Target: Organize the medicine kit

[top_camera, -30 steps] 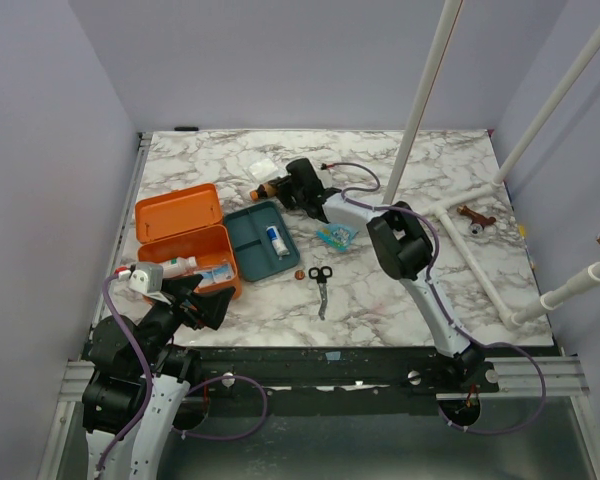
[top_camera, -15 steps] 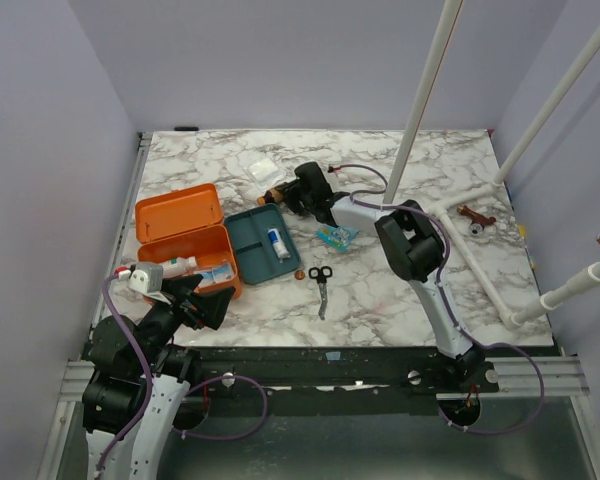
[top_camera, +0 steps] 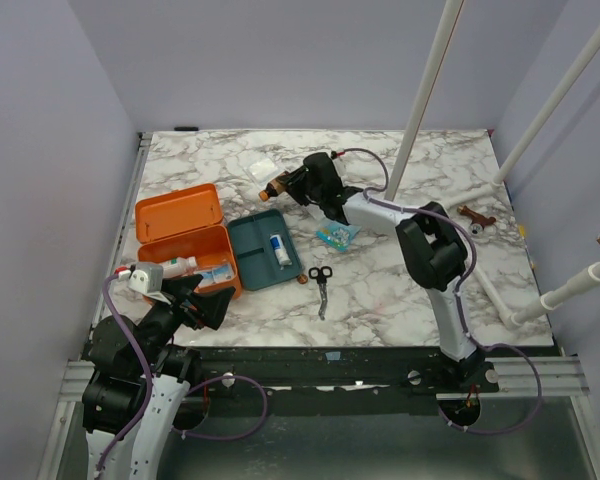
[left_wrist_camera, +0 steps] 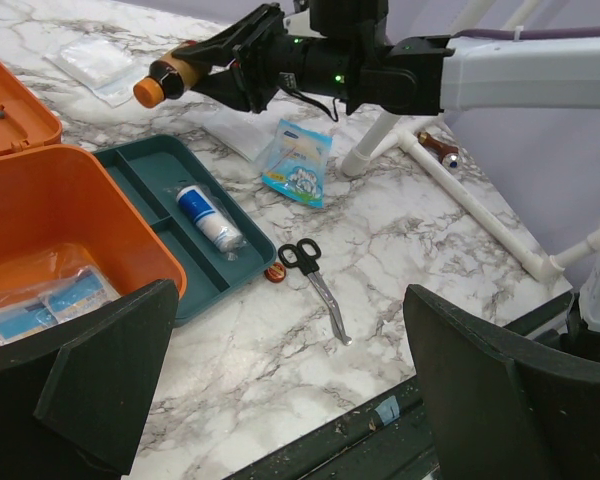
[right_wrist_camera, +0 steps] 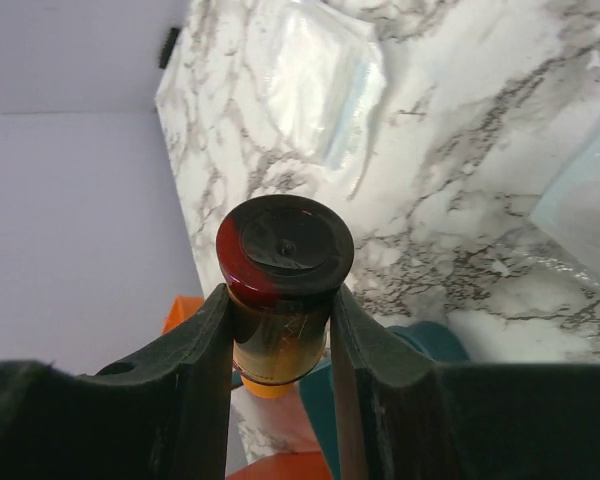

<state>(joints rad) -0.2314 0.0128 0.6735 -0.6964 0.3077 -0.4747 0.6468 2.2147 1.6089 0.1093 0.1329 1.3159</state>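
Top external: the medicine kit (top_camera: 178, 212) lies open, light stiff plastic, I judge, best taken by a wall. Beyond it my right gripper (top_camera: 290, 182) pinches an amber bottle (top_camera: 274, 188).
Left wrist: my left gripper (left_wrist_camera: 290, 330) hangs spread at the kit's near side.
Right wrist: the bottle looks slick, clamped around its body.

Bright, even light, soft shadows

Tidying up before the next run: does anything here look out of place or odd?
The teal tray lies beside the open medicine kit, not in it. Scissors, a small round piece and a blue packet lie loose nearby. The right claw holds a brown bottle sideways.
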